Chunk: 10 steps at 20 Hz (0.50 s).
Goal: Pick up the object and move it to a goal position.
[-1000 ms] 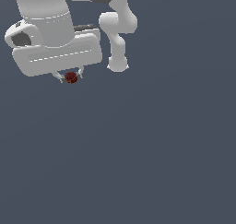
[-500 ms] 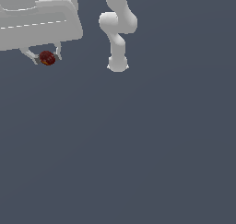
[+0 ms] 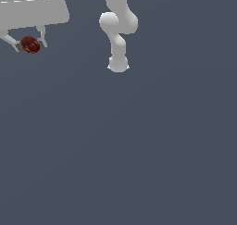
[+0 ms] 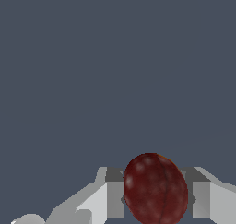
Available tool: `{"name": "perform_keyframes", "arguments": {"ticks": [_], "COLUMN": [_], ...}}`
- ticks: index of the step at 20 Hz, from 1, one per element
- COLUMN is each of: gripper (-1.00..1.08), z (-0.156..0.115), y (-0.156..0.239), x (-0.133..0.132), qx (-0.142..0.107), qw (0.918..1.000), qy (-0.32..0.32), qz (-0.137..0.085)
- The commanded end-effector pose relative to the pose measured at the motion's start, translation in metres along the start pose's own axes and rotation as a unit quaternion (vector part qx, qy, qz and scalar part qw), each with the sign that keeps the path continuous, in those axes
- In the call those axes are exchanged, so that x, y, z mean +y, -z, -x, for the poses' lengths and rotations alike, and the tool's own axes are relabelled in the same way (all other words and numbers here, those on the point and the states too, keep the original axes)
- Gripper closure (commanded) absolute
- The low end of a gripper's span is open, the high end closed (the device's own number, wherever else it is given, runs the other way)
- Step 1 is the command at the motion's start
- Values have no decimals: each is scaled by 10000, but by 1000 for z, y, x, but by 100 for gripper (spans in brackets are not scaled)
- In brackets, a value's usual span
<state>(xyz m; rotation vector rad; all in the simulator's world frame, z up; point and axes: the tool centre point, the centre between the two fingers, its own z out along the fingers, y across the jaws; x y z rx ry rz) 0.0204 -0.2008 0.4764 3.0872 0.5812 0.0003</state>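
Moved leftward, claw (image 3: 30, 44) grips ball (image 3: 30, 45) (oval, slightly elongated).

- Gripper (image 3: 30, 45): white body cut off by the exterior view's top and left edges; only the lower housing and fingers show.
- Ball (image 4: 156, 189): lower part cropped by the wrist view's edge.
- Arm (image 3: 117, 27): upper links above the ball's level run out of frame.

Flat, even light — soft-edged render
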Motion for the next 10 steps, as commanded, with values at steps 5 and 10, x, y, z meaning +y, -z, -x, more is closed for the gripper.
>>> {"name": "perform_keyframes", "arguments": {"ticks": [5, 10], "gripper": [108, 108], "z": [0, 0], "y": [9, 10], "x": [5, 6], "qx": [-1, -1], "qw": [10000, 10000], "qy": [2, 2], "qz": [-1, -1]}}
